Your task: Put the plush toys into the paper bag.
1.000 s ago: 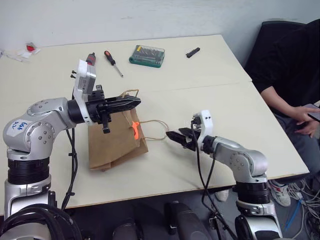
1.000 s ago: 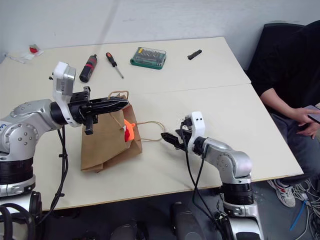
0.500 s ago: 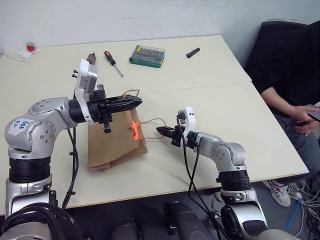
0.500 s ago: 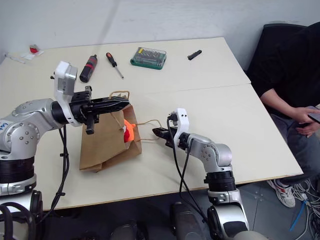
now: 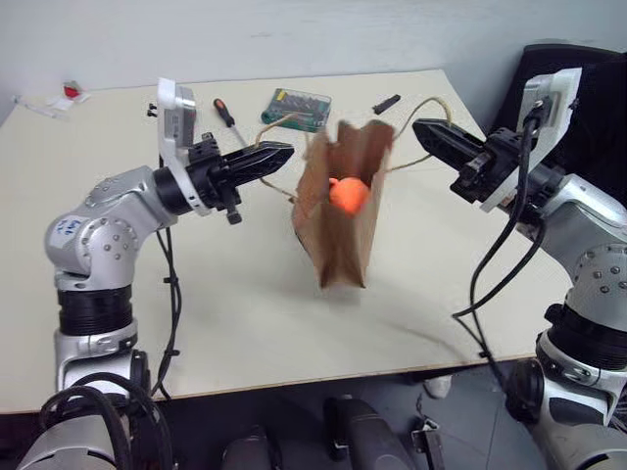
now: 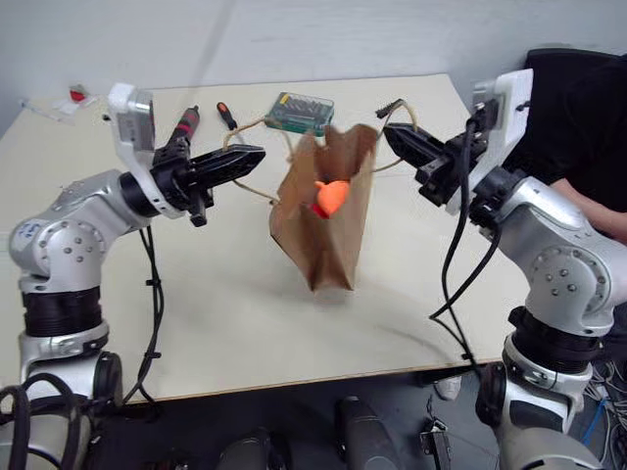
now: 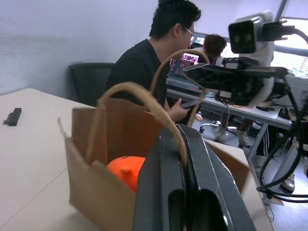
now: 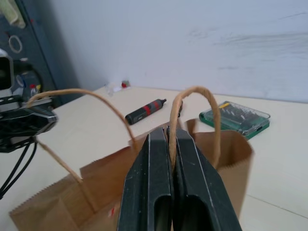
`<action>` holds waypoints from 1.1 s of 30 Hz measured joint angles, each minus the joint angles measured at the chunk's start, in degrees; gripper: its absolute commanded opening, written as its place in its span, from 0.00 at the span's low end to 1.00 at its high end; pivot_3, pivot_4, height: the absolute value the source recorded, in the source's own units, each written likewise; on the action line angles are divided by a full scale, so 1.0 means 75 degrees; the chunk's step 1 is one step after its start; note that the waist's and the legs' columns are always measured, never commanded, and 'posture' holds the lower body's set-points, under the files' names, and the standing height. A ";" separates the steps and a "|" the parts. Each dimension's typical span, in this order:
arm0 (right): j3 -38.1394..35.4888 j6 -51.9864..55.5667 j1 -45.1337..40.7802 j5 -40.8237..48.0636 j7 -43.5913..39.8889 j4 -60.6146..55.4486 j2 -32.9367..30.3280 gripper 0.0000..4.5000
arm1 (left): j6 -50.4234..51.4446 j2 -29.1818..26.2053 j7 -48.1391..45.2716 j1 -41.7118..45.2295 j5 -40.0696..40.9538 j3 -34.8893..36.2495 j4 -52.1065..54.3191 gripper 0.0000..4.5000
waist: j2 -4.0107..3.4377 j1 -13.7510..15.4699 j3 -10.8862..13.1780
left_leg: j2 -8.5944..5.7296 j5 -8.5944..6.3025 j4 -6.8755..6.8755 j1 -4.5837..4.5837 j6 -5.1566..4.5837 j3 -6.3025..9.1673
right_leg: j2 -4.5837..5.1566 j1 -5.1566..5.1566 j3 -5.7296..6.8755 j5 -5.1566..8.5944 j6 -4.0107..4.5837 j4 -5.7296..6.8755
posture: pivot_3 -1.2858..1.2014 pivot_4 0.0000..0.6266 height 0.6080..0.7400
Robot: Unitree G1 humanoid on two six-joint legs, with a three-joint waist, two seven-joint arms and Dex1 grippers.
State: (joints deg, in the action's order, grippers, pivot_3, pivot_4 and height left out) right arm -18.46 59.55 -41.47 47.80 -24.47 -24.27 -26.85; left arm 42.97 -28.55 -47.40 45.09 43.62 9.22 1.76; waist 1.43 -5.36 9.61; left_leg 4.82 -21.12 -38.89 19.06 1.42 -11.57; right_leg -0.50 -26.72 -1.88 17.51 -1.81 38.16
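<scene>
Beige table (image 5: 245,323), white wall behind, a person in black seated off the table's right edge.

Progress, judged: the paper bag (image 5: 345,220) stands upright mid-table, mouth up, hung by its two cord handles. The orange plush toy (image 5: 347,193) shows as a bright blob at the bag's upper front; in the left wrist view it sits down inside the open mouth (image 7: 126,169), so I'd count that one as in. The red-and-white toy I can't spot on the table; a speck of red low inside the bag in the right wrist view might be it, too small to call. So at least one toy is done, the second unconfirmed.

Bag versus grippers: it hangs between the two, each gripper off to one side near mouth level. Left gripper (image 5: 275,155) is clamped tight on one handle loop, cord running from its tip across to the bag's near-left rim. Right gripper (image 5: 434,134) is likewise closed on the other handle loop; the right wrist view shows the cord pinched between its fingers (image 8: 159,159). Both cords are drawn sideways, spreading the mouth open.

Further out: green bit case (image 5: 296,105), screwdriver (image 5: 224,111) and a small black part (image 5: 387,102) on the far side of the table, well apart from the bag.
</scene>
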 measured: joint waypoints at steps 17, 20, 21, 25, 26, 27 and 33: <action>0.0083 -0.0470 0.1837 0.0001 0.0125 -0.1093 -0.0855 0.79 | 0.0449 -0.0364 -0.0369 -0.0277 0.0270 0.0165 -0.0065 0.79 | 0.0001 0.0071 0.0001 | 0.0032 0.0001 0.0011 0.0012 -0.0003 0.0004 | 0.0004 -0.0006 0.0003 -0.0002 -0.0003 -0.0018 | 0.52 0.24 1.00; -0.0565 -0.0232 0.2381 0.0659 -0.0024 -0.1374 -0.1421 1.00 | 0.0958 -0.0840 -0.0476 -0.0895 0.0699 0.0391 0.0525 0.99 | 0.0002 0.0082 0.0001 | 0.0031 0.0001 0.0007 0.0012 -0.0004 0.0008 | 0.0007 -0.0002 0.0003 -0.0002 -0.0004 -0.0020 | 0.52 0.24 1.00; -0.0811 -0.0149 0.2698 0.0892 -0.0135 -0.1470 -0.1673 1.00 | 0.1062 -0.0985 -0.0525 -0.1147 0.0794 0.0422 0.0781 0.99 | 0.0002 0.0091 0.0001 | 0.0030 0.0001 0.0009 0.0013 -0.0005 0.0010 | 0.0008 -0.0001 0.0002 -0.0002 -0.0004 -0.0023 | 0.52 0.24 1.00; -0.1649 0.0156 0.3897 0.1733 -0.0639 -0.1559 -0.2411 1.00 | 0.1046 -0.1239 -0.0624 -0.2076 0.0692 0.0220 0.1434 0.99 | 0.0005 0.0163 0.0002 | 0.0022 -0.0001 -0.0005 0.0009 -0.0011 0.0020 | 0.0010 0.0019 0.0001 -0.0010 -0.0018 -0.0031 | 0.52 0.24 1.00; -0.1622 0.0105 0.4026 0.1708 -0.0665 -0.1576 -0.2484 1.00 | 0.0810 -0.1089 -0.0580 -0.2141 0.0452 -0.0028 0.1506 0.99 | 0.0007 0.0186 0.0001 | 0.0019 -0.0001 -0.0014 0.0005 -0.0014 0.0022 | 0.0012 0.0028 0.0000 -0.0015 -0.0025 -0.0031 | 0.52 0.24 1.00; -0.1480 0.0006 0.4104 0.1556 -0.0656 -0.1580 -0.2506 1.00 | 0.0580 -0.0936 -0.0521 -0.2159 0.0231 -0.0268 0.1519 0.99 | 0.0011 0.0209 -0.0002 | 0.0008 0.0000 -0.0015 -0.0002 -0.0017 0.0023 | 0.0016 0.0038 -0.0002 -0.0017 -0.0029 -0.0032 | 0.52 0.24 1.00; 0.0827 -0.1221 0.3903 -0.0317 -0.0428 -0.0934 -0.1691 0.65 | -0.0996 0.0263 -0.0555 -0.2146 -0.0716 -0.1121 0.0923 1.00 | 0.0017 0.0261 -0.0006 | -0.0014 0.0001 -0.0011 0.0002 -0.0019 0.0009 | 0.0005 0.0023 -0.0010 -0.0020 -0.0028 -0.0035 | 0.52 0.24 1.00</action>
State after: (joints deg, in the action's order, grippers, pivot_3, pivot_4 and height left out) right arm -12.26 50.40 -12.19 45.42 -27.67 -31.28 -39.54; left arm 35.50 -26.58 -51.56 28.99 38.25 0.81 8.68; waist 1.56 -3.40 9.57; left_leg 4.71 -21.11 -38.97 19.08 1.28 -11.51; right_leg -0.46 -26.55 -1.95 17.36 -2.02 37.90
